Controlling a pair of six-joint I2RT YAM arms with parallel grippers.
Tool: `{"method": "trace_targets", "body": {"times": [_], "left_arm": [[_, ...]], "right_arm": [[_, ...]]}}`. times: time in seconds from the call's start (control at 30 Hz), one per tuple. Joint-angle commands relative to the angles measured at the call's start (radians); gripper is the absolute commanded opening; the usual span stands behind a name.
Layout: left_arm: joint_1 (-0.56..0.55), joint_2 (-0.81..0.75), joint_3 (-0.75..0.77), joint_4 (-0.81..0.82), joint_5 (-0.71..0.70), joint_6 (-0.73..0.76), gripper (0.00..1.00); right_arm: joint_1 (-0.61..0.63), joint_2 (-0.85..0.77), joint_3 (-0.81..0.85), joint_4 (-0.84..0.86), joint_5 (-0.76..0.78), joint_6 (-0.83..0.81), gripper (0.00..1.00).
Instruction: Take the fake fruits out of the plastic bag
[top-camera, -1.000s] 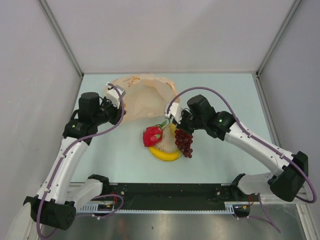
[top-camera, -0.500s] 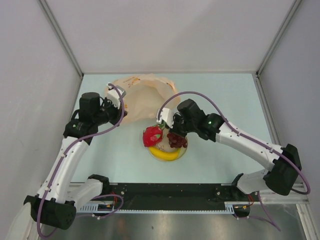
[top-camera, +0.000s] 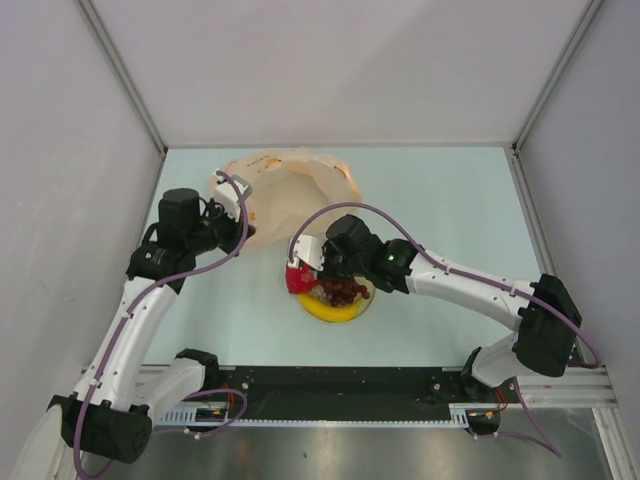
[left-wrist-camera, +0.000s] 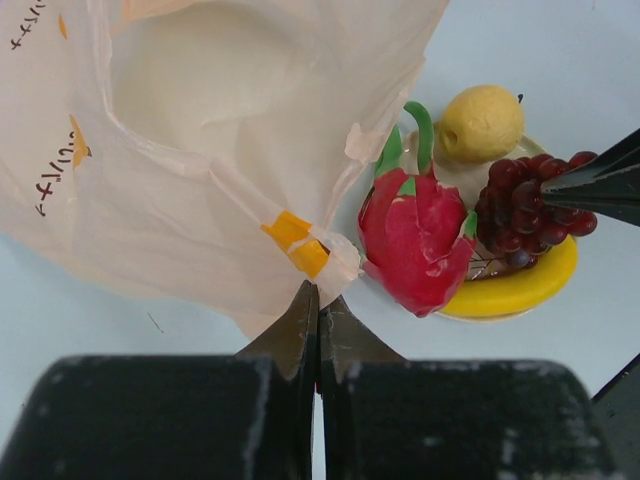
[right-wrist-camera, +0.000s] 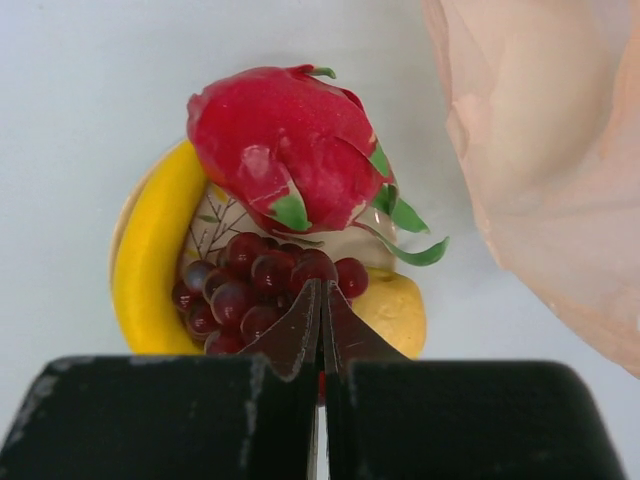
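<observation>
The pale peach plastic bag (top-camera: 290, 190) lies at the back middle of the table, its mouth open. My left gripper (top-camera: 250, 232) is shut on the bag's near edge (left-wrist-camera: 300, 240), by a yellow tape strip. The fake fruits sit on a round cream plate (top-camera: 369, 296): a yellow banana (top-camera: 330, 312), a red fruit with a green top (top-camera: 299, 277), a round yellow fruit with a dark stem and a dark red grape bunch (top-camera: 342, 292). My right gripper (right-wrist-camera: 322, 287) is shut on the top of the grape bunch (right-wrist-camera: 250, 290), which rests on the plate between banana and round yellow fruit.
The plate (right-wrist-camera: 215, 225) stands just in front of the bag, close to its right corner (right-wrist-camera: 540, 150). In the left wrist view the right gripper's fingers (left-wrist-camera: 600, 185) reach in from the right over the grapes (left-wrist-camera: 525, 205). Grey walls enclose the table on three sides.
My right gripper has carried the hanging grape bunch leftward and down from beside the plate onto the plate. The left arm and the bag have hardly moved.
</observation>
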Motion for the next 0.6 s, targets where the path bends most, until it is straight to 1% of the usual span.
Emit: {"method": "trace_targets", "body": {"times": [0.0, 0.13, 0.17, 0.2, 0.23, 0.33, 0.57], "left_arm": [[0.007, -0.016, -0.015, 0.029, 0.03, -0.009, 0.0], [0.007, -0.02, -0.024, 0.038, 0.034, -0.014, 0.0], [0.007, -0.02, -0.025, 0.037, 0.035, -0.017, 0.0], [0.007, -0.02, -0.027, 0.04, 0.036, -0.02, 0.01], [0.007, -0.02, -0.03, 0.041, 0.036, -0.023, 0.0], [0.007, -0.019, -0.032, 0.046, 0.039, -0.026, 0.0], [0.007, -0.014, -0.027, 0.045, 0.044, -0.032, 0.0]], "right_arm": [[0.011, -0.006, -0.022, 0.076, 0.079, -0.044, 0.0], [0.013, -0.02, -0.047, 0.087, 0.104, -0.059, 0.0], [0.011, -0.023, -0.05, 0.09, 0.107, -0.059, 0.04], [0.011, -0.026, -0.053, 0.096, 0.112, -0.058, 0.09], [0.013, -0.026, -0.053, 0.099, 0.112, -0.055, 0.23], [0.013, -0.027, -0.053, 0.121, 0.116, -0.055, 0.45], [0.019, -0.027, -0.053, 0.179, 0.154, -0.078, 0.51]]}}
